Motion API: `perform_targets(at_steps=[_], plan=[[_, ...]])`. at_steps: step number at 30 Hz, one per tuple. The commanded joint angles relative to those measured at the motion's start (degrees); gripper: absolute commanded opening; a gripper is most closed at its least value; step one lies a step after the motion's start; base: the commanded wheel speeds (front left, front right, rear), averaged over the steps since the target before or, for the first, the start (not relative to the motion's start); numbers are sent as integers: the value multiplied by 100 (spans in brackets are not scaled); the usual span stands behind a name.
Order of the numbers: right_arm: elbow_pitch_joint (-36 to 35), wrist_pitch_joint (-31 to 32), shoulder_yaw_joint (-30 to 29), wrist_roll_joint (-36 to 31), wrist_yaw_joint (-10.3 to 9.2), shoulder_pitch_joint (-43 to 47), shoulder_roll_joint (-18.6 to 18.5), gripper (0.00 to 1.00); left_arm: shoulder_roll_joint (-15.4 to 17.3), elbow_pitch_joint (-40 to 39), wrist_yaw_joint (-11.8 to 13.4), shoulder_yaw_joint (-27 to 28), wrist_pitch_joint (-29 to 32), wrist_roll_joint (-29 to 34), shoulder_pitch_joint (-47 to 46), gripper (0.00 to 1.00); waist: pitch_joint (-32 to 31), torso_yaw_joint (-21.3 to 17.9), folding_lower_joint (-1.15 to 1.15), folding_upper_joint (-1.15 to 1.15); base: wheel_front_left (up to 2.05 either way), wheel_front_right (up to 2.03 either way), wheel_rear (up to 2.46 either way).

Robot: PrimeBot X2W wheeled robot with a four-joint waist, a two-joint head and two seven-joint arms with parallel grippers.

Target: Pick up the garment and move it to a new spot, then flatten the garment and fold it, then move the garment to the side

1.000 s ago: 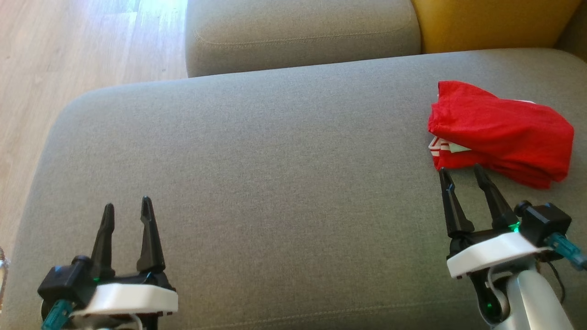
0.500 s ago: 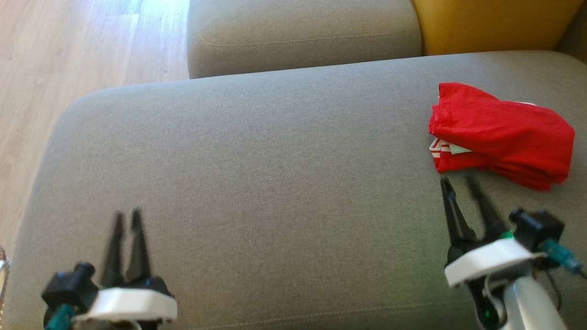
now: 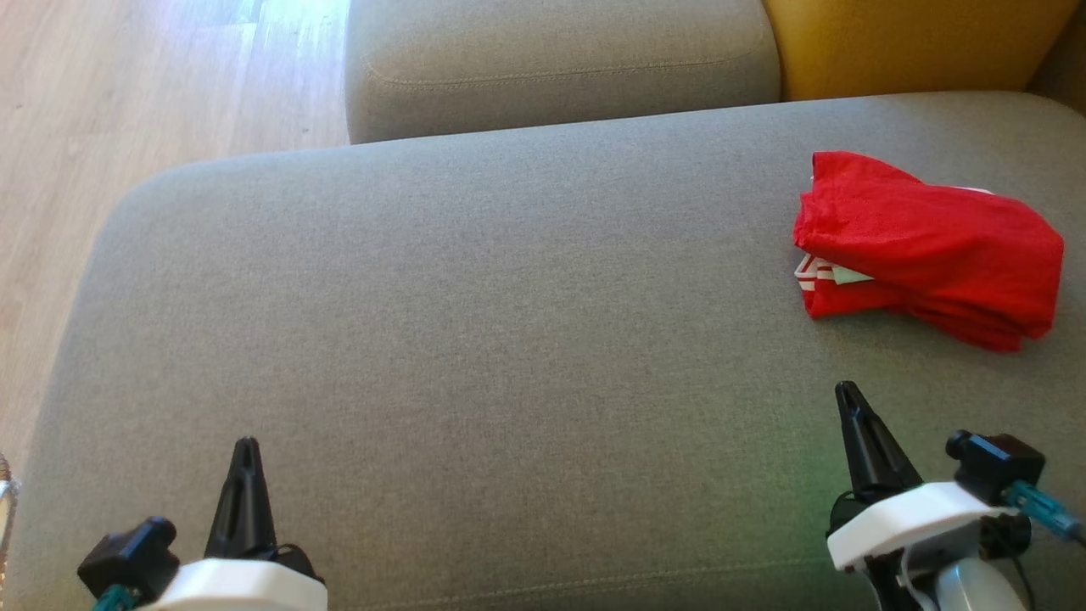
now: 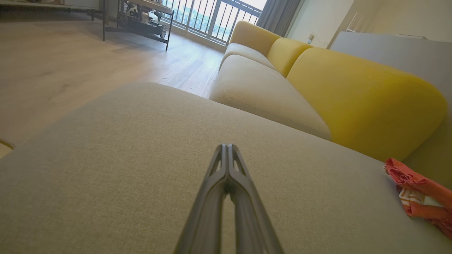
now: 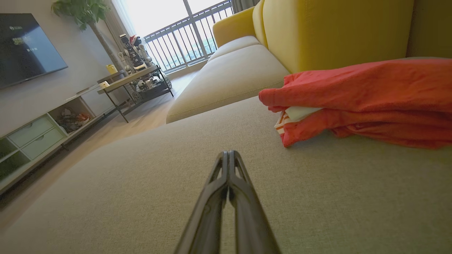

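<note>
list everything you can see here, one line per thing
garment: one, red with white stripes, folded over, right side of the near seat cushion
near seat cushion: one, grey, under both claws
far seat cushion: one, grey, beyond the near one
backrest cushions: at least two, yellow, behind the seats
floor: one, pale wood, left of the seats
television: one, black, on the wall across the room
railing: one, dark, at the bright window
left claw: one, black, shut, empty, over the cushion's near left part
right claw: one, black, shut, empty, near the garment but apart from it
</note>
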Motion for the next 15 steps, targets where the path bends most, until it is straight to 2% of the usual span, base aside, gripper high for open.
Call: perform_targets(at_steps=[1, 15], plan=[[-217, 60, -44, 225, 0, -295, -4, 0, 57, -141, -44, 49, 32, -211, -303, 0, 4, 1, 0, 0, 0, 0, 0], [-266, 272, -87, 1048, 0, -303, -3, 0, 96, 7, -147, 100, 212, -1036, -463, 0, 26, 4, 0, 0, 0, 0, 0]])
